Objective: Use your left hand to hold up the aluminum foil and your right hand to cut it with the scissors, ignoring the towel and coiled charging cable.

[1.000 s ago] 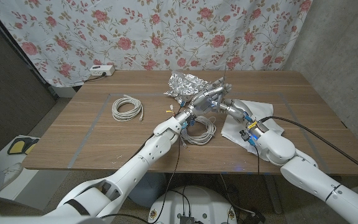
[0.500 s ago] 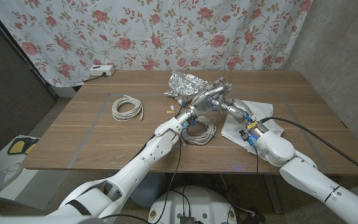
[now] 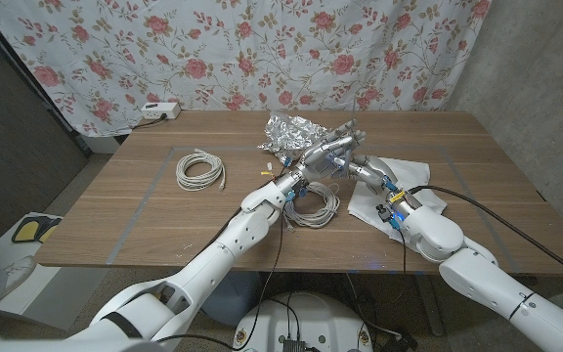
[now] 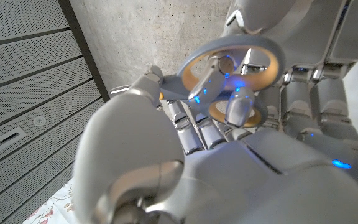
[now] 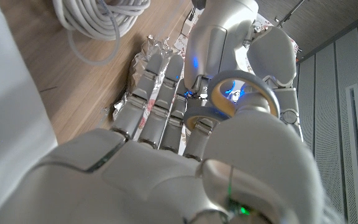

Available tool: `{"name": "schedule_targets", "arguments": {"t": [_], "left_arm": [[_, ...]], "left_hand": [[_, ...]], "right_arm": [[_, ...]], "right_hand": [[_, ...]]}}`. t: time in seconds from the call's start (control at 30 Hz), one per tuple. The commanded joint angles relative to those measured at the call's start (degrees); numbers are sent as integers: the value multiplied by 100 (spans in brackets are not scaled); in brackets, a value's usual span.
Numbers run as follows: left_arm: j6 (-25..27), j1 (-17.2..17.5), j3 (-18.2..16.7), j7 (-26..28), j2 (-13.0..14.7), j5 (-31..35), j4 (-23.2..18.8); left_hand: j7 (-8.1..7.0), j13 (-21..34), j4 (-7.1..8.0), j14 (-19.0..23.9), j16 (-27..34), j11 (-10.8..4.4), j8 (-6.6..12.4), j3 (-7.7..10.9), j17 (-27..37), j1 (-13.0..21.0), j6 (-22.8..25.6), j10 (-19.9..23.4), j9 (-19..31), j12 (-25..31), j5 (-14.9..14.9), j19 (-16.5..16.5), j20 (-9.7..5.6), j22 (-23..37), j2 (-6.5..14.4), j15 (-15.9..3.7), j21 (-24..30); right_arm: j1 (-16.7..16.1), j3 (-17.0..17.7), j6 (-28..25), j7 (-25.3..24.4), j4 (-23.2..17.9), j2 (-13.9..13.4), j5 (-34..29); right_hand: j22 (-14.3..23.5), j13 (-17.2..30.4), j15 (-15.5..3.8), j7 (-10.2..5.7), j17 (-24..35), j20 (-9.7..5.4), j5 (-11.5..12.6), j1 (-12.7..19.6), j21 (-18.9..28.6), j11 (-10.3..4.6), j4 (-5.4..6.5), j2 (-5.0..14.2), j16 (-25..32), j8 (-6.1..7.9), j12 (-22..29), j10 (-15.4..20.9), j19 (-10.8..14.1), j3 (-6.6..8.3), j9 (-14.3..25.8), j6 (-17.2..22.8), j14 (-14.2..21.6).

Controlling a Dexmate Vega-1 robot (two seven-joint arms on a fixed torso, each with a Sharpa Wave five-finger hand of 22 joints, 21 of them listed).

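From the head view, the crumpled silver aluminum foil [image 3: 291,132] lies on the brown wooden surface [image 3: 145,210] toward its far middle. The left robot hand [image 3: 332,152] is raised just beside the foil's right edge, and the right robot hand [image 3: 368,172] meets it there, above a white cloth towel [image 3: 420,174]. A loose coil of white charging cable [image 3: 315,204] lies under the left forearm, and a second, tidier white coil [image 3: 200,169] sits well apart to the left. A white power strip [image 3: 160,111] rests at the far left edge.

In the left wrist view, the right robot hand has its fingers through the grey-rimmed, orange-lined ring handles of the scissors [image 4: 232,71].

In the right wrist view, the right robot hand [image 5: 185,155] has its fingers at the same handles [image 5: 244,93]; whether it actually grips them I cannot tell. Foil [image 5: 145,56] and cable [image 5: 98,18] lie beyond.
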Motion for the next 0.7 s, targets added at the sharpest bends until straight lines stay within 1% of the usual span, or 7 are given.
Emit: {"name": "schedule_targets", "arguments": {"t": [0.03, 0.23, 0.3, 0.37, 0.43, 0.63, 0.7], "left_arm": [[-84, -26, -32, 12, 71, -15, -54], [-78, -21, -57, 25, 88, -48, -87], [-81, -14, -64, 48, 109, -40, -116], [-84, -8, -74, 68, 134, -35, -144], [-80, -3, -83, 78, 157, -38, -166], [-75, 36, -110, 138, 230, -44, -258], [-68, 59, -129, 165, 259, -61, -299]], "left_hand": [[-5, 14, 31, -85, 36, -315, 25, 33, 13, 19, 23, 335, 30, 24, 43, 38, 39, 12, 38, -148, -11], [-5, 22, 31, -95, 39, -316, 26, 33, 20, 20, 25, 340, 31, 22, 42, 35, 45, 13, 35, -145, -11], [-5, 25, 31, -97, 41, -316, 26, 33, 23, 20, 26, 343, 31, 21, 41, 35, 48, 13, 34, -144, -10], [-5, 26, 32, -103, 39, -316, 27, 31, 23, 18, 27, 343, 31, 21, 41, 35, 48, 13, 32, -142, -10], [-5, 28, 32, -106, 41, -316, 27, 31, 25, 18, 28, 344, 31, 20, 40, 35, 48, 13, 32, -142, -10], [-5, 37, 35, -117, 43, -318, 29, 30, 30, 15, 33, 351, 31, 17, 38, 33, 52, 13, 32, -140, -9], [-6, 39, 34, -126, 40, -318, 30, 29, 30, 14, 34, 352, 31, 15, 36, 29, 55, 13, 27, -139, -10]], "right_arm": [[-11, 19, -30, 70, -31, -91, 59], [-32, 30, -41, 90, -59, -142, 58], [-59, 50, -50, 71, -69, -150, 83], [-76, 67, -53, 72, -66, -171, 96], [-103, 86, -48, 47, -68, -178, 101], [-137, 113, -11, 83, -24, -178, 183], [-146, 118, -2, 122, -1, -171, 251]], "right_hand": [[204, 1669, -835, 201, 460, 34, -17, 117, 249, -1009, -6, -31, 261, 73, 1654, 1267, 50, -28, 133, -234, 356], [483, 2713, -820, 206, 1023, 4, -18, 154, 612, -1063, 2, -70, 427, 295, 2444, 1161, 120, -69, 525, -240, 564], [833, 3601, -805, 144, 1610, -69, -13, 192, 1034, -1104, 13, -92, 629, 494, 3100, 1110, 209, -95, 869, -301, 754], [1105, 4086, -808, 125, 2164, -105, -15, 204, 1363, -1015, 19, -139, 917, 656, 3555, 1391, 274, -133, 986, -119, 942], [1500, 4641, -808, 89, 2880, -189, -11, 222, 1780, -1043, 37, -145, 1264, 816, 3864, 1313, 281, -150, 1219, -148, 1024], [2333, 5030, -806, 45, 4188, -192, -15, 216, 2617, -1081, 75, -147, 1879, 979, 4089, 1365, 274, -172, 1388, -97, 1078], [2601, 5181, -802, 90, 4411, -224, -14, 187, 2901, -1075, 89, -143, 2098, 943, 4308, 1450, 291, -182, 1256, -29, 1163]]}}
